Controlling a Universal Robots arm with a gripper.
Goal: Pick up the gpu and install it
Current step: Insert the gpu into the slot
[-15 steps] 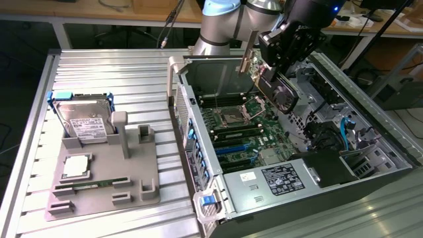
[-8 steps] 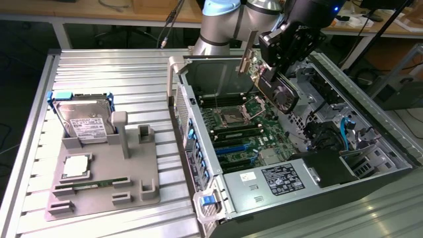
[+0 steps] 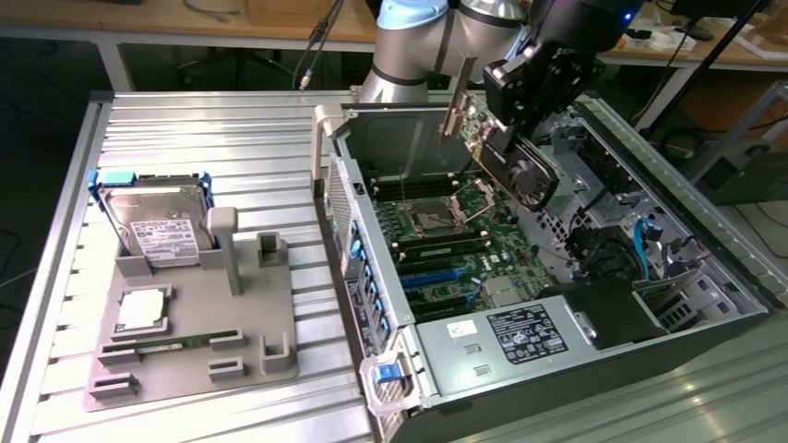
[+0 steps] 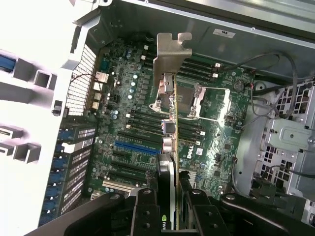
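On table (image 3: 221,120), exterior view's left edge: parts tray (image 3: 185,365) w/ hard drive (image 3: 154,226). Beside it: open PC case (image 3: 339,185). Above case's far end: gpu (image 3: 523,175), edge-on, clear of motherboard (image 3: 518,231), clamped in gripper (image 4: 171,196), hanging below it; bracket end (image 3: 462,97) twd far corner. Blue slot (image 4: 137,147) lies twd case's near edge; long axis prob. parallel to it.

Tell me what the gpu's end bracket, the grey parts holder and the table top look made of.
End bracket of the gpu: bare metal, likely steel, silvery with a dull sheen. Parts holder: probably plastic, matte uniform grey, blocky moulded shapes. Table top: likely aluminium, pale ribbed slats that catch the light.
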